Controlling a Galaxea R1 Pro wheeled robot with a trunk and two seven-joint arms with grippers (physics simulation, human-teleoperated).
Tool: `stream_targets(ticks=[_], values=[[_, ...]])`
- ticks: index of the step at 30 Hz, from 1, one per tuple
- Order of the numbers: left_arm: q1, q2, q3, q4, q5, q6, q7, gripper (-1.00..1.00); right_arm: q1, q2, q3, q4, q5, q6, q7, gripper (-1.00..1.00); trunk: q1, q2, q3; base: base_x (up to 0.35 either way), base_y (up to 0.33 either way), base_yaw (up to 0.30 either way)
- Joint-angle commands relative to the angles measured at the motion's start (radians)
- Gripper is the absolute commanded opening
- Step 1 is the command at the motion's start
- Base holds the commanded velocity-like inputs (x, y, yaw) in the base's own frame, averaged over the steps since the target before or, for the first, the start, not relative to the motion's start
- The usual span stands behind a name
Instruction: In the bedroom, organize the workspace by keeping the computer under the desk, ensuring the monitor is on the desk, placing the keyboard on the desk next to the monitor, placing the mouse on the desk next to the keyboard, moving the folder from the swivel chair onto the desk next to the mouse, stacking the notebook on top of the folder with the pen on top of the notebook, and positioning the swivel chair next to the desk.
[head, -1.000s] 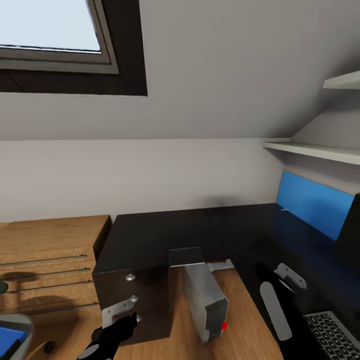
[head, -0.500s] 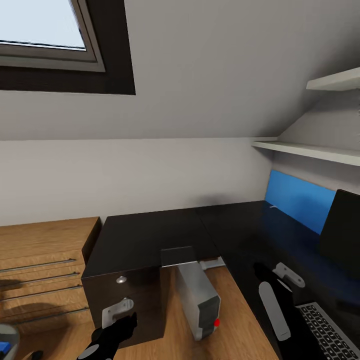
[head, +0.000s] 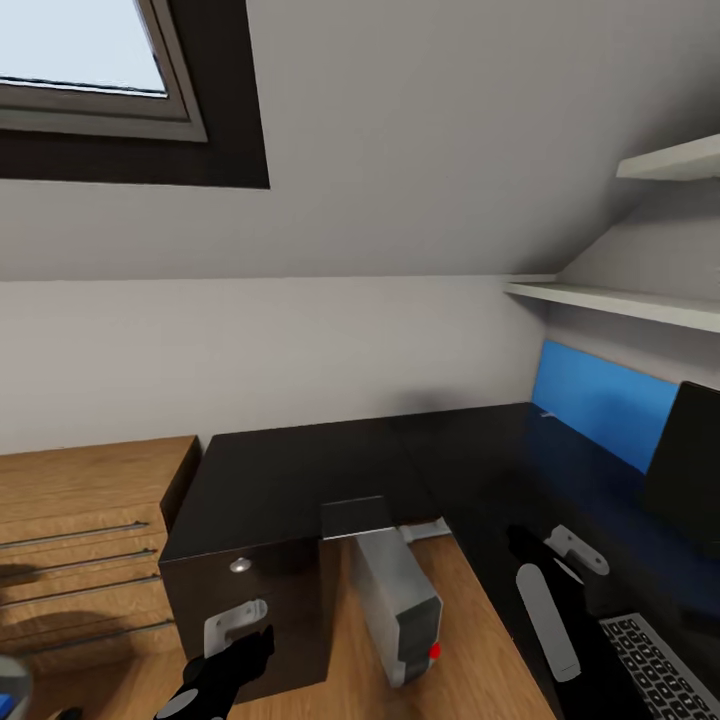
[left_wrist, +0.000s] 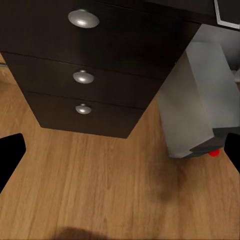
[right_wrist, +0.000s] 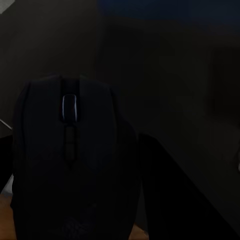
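While the mouse (right_wrist: 70, 165) is carried in the right pincer (head: 548, 590), pressed together on it above the black table (head: 300, 470), it should be set down flat just left of the keyboard (head: 660, 665), clear of the table's edge. The left pincer (left_wrist: 120, 165), spread, hangs over the floor beside the computer (head: 397, 600).

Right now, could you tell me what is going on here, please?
The right gripper is holding the mouse above the black desk, near the keyboard and monitor. The left gripper hangs open over the floor by the desk drawers. The computer lies on the floor under the desk's edge.
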Motion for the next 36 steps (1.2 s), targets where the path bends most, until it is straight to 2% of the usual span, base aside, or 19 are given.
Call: stream_targets(ticks=[1, 2, 3, 6, 9, 11, 15, 23, 24, 27, 29, 32, 36], values=[[0.0, 0.0, -0.001, -0.001, 0.011, 0.002, 0.009, 1.0, -0.001, -0.001, 0.0, 0.002, -0.004, 0.001, -0.003, -1.0, 0.0, -0.001, -0.001, 0.035, 0.0, 0.0], [-0.001, 0.0, -0.001, -0.001, 0.011, 0.002, 0.009, 1.0, -0.001, -0.003, 0.001, 0.013, -0.001, -0.001, -0.002, -1.0, 0.0, -0.001, -0.001, 0.018, 0.0, 0.0], [-0.001, 0.0, -0.001, -0.001, 0.01, 0.002, 0.009, 1.0, -0.006, -0.005, 0.01, 0.094, 0.021, -0.021, -0.001, -1.0, 0.0, -0.001, -0.001, 0.004, 0.0, 0.0], [0.0, 0.0, -0.001, -0.001, 0.01, 0.002, 0.009, 1.0, -0.024, -0.006, 0.029, 0.178, 0.096, -0.027, 0.0, -1.0, 0.0, -0.001, -0.001, 0.001, 0.0, 0.0], [0.0, 0.0, -0.001, -0.001, 0.01, 0.002, 0.009, 1.0, -0.04, -0.005, 0.034, 0.216, 0.172, -0.029, -0.001, -1.0, 0.0, -0.001, -0.001, 0.0, 0.0, 0.0], [0.0, 0.0, -0.001, -0.001, 0.01, 0.002, 0.009, 1.0, -0.045, -0.006, 0.035, 0.229, 0.2, -0.029, -0.002, -1.0, 0.0, -0.001, -0.001, 0.0, 0.0, 0.0], [0.0, 0.0, -0.001, -0.001, 0.01, 0.002, 0.009, 1.0, -0.068, -0.016, 0.036, 0.257, 0.224, -0.03, -0.002, -1.0, 0.0, -0.001, -0.001, 0.0, 0.0, 0.0], [0.0, 0.0, -0.002, -0.001, 0.011, 0.002, 0.009, 1.0, -0.148, -0.068, 0.036, 0.401, 0.231, -0.052, -0.002, -1.0, 0.0, -0.001, -0.001, 0.0, 0.0, 0.0], [0.0, 0.0, -0.002, -0.001, 0.01, 0.002, 0.009, 1.0, -0.201, -0.097, 0.036, 0.506, 0.23, -0.116, -0.003, -1.0, 0.0, -0.001, -0.001, 0.0, 0.0, 0.0], [0.0, 0.0, -0.003, 0.0, 0.01, 0.002, 0.009, 1.0, -0.226, -0.112, 0.036, 0.559, 0.23, -0.151, -0.003, -1.0, 0.0, -0.001, -0.001, 0.0, 0.0, 0.0], [-0.001, -0.001, -0.004, 0.0, 0.009, 0.001, 0.009, 1.0, -0.26, -0.13, 0.035, 0.629, 0.23, -0.181, -0.002, -1.0, 0.0, -0.001, -0.001, 0.0, 0.0, 0.0], [-0.001, -0.001, -0.004, 0.0, 0.009, 0.001, 0.009, 1.0, -0.292, -0.14, 0.035, 0.701, 0.23, -0.215, -0.002, -1.0, 0.0, -0.001, -0.001, 0.0, 0.0, 0.0], [0.0, -0.001, -0.007, 0.0, 0.009, 0.001, 0.009, 1.0, -0.384, -0.162, 0.035, 0.894, 0.23, -0.289, -0.002, -1.0, 0.0, -0.001, -0.001, 0.0, 0.0, 0.0]])
